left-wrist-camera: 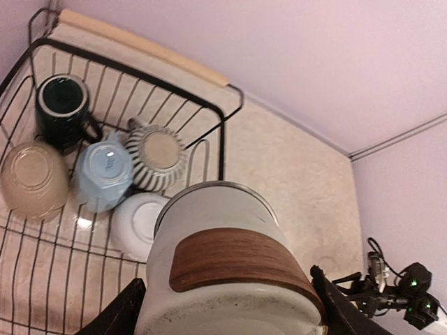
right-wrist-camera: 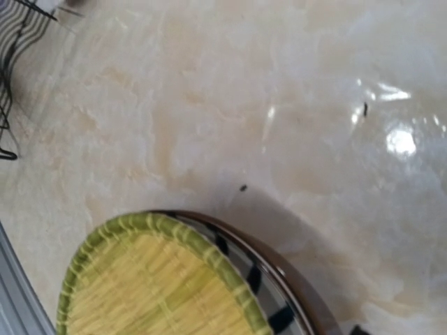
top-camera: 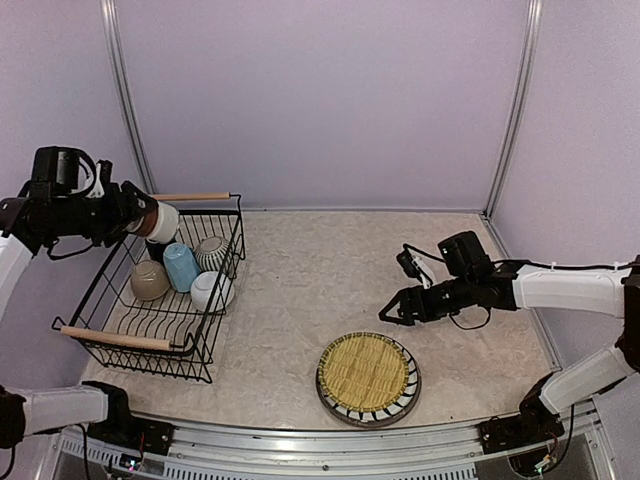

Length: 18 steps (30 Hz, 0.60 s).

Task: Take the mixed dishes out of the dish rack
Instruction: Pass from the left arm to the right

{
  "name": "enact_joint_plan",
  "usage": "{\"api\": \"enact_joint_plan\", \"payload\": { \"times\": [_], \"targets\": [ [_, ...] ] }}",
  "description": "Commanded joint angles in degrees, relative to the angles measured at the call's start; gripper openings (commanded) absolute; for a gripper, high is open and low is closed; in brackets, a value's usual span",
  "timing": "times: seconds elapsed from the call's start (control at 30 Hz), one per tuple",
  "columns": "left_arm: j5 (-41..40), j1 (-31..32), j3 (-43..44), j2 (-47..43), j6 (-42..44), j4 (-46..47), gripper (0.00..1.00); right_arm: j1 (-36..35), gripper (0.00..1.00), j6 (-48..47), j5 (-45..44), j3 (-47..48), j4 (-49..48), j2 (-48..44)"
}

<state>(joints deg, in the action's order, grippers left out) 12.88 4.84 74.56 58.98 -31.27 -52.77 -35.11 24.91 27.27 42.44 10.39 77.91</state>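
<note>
Pale marbled tabletop runs beneath lilac walls. At far left, my left gripper is clenched on the brown-white cup, held above the far end of the dish rack. My dark fingers flank the cup, cut off at the wrist view's edge. From overhead the cup hides most of the black mug. Crowded beside it in the rack are the beige bowl, light blue mug, grey-striped pot and white bowl. Further right, the yellow woven mat lies on the striped plate, out on the table. My right gripper hovers near it; those jaws are parted.
</note>
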Motion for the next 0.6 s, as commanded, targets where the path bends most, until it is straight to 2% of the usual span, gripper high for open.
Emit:
{"api": "enact_joint_plan", "payload": {
  "times": [0.0,0.13,0.23,0.33,0.47,0.57],
  "targets": [
    [18.06,-0.18,-3.73,-4.66,-5.94,19.45,0.5,-0.39,0.75,0.88,0.92,2.38,-2.64,1.05],
    [30.08,0.78,-10.67,-4.44,-17.67,39.21,0.47,-0.32,0.75,1.46,1.65,4.22,-3.85,1.91],
    [31.07,6.48,-13.15,-0.84,-22.46,49.08,0.45,-0.39,0.75,1.82,2.52,5.74,-5.29,1.79],
    [28.29,14.23,-10.5,4.76,-18.92,49.11,0.45,-0.41,0.75,3.07,4.68,7.14,-8.41,1.16],
    [25.78,22.01,-5.6,13.49,-15.24,47.71,0.45,-0.52,0.77,7.88,10.67,7.57,-19.78,0.72],
    [25.62,26.23,-4.04,20.24,-16.52,51.57,0.43,-0.54,0.79,12.17,14.62,7.65,-28.35,0.8]
  ]
}}
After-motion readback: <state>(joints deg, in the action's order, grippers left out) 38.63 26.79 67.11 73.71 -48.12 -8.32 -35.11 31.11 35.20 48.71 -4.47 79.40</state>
